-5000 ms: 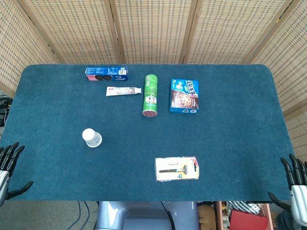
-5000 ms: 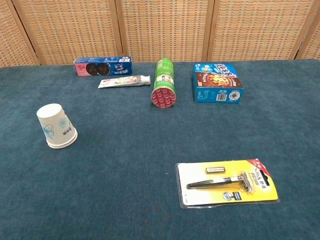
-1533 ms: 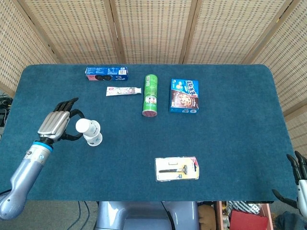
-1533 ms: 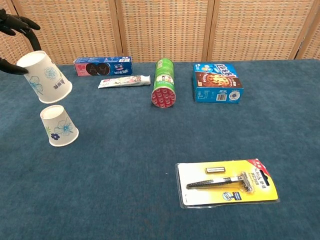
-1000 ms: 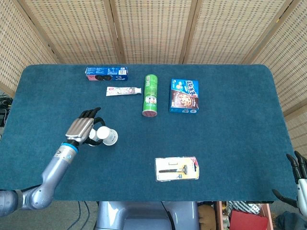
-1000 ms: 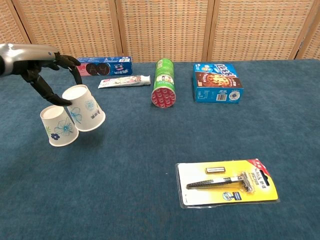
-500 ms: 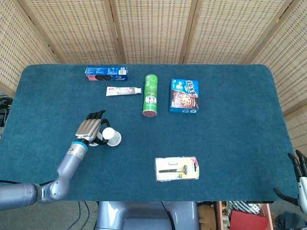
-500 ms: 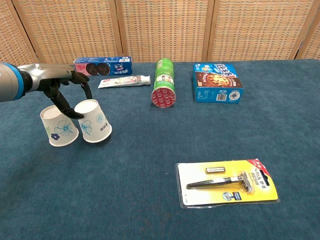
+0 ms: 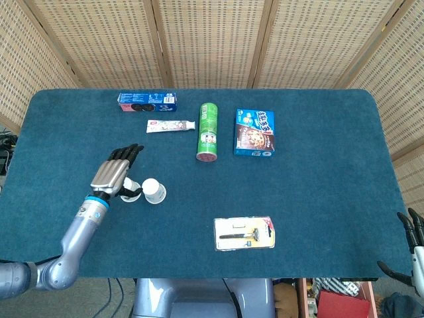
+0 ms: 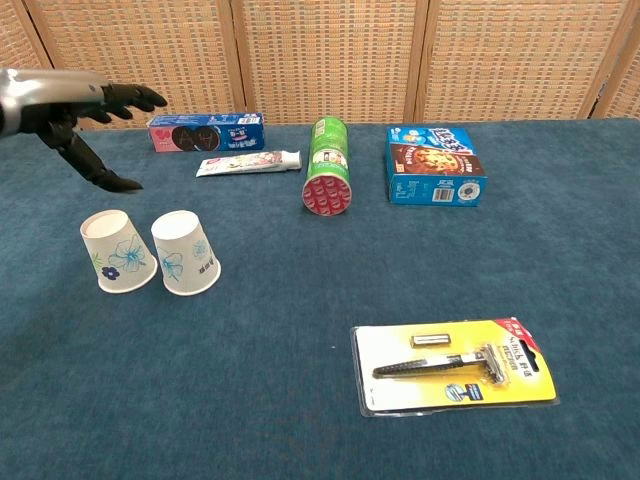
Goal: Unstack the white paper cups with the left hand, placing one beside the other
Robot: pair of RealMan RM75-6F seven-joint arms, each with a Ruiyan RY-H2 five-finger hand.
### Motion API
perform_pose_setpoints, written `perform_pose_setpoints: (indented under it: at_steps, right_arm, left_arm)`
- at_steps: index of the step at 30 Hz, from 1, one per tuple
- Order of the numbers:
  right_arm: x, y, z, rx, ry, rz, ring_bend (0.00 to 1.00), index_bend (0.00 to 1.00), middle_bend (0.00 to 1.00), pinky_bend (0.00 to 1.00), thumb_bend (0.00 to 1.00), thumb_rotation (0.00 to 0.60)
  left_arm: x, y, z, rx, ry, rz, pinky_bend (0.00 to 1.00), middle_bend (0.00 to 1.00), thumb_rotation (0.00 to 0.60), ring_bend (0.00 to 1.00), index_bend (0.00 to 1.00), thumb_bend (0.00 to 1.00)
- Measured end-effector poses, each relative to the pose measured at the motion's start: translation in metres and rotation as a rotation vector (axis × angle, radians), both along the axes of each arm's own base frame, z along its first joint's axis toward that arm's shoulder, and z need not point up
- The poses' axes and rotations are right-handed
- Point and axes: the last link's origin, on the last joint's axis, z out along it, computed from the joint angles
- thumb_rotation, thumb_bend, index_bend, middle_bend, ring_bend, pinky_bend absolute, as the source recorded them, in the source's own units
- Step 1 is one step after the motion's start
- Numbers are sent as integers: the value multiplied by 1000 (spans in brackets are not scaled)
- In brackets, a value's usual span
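Observation:
Two white paper cups with blue flower prints stand upside down, side by side, on the blue cloth. The first cup (image 10: pixel 116 251) is on the left and the second cup (image 10: pixel 185 252) (image 9: pixel 154 191) just right of it, a small gap between them. In the head view my left hand (image 9: pixel 114 172) covers most of the first cup. That left hand (image 10: pixel 85 115) hovers above and behind the cups, fingers spread, holding nothing. My right hand (image 9: pixel 412 252) hangs past the table's near right corner, fingers apart and empty.
Along the far side lie a cookie pack (image 10: pixel 206 132), a toothpaste tube (image 10: pixel 248 162), a green can on its side (image 10: pixel 328 165) and a blue biscuit box (image 10: pixel 434 166). A carded razor (image 10: pixel 454 366) lies near the front right.
My left hand has let go of the second cup, which now stands beside the first, and has risen up and back with its fingers spread.

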Motion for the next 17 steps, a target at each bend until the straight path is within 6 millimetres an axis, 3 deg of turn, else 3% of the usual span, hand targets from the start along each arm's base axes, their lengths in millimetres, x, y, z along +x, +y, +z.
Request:
perform_pose_setpoints:
  at_steps: [4, 7, 11, 17]
  right_arm:
    - [2, 2, -1, 3, 0, 9, 0, 0, 0, 0, 0, 600]
    - [3, 2, -2, 4, 2, 10, 0, 0, 0, 0, 0, 600]
    - [3, 3, -1, -3, 10, 12, 0, 0, 0, 0, 0, 600]
    - [3, 5, 1, -19, 16, 13, 0, 0, 0, 0, 0, 600]
  left_arm:
    - [-18, -17, 31, 126, 10, -28, 0, 0, 600, 0, 0, 279]
    - [-46, -44, 56, 239, 39, -32, 0, 0, 600, 0, 0, 243]
    - [-90, -100, 78, 346, 56, -3, 0, 0, 600, 0, 0, 160]
    - [-147, -171, 86, 350, 129, 69, 0, 0, 600, 0, 0, 144]
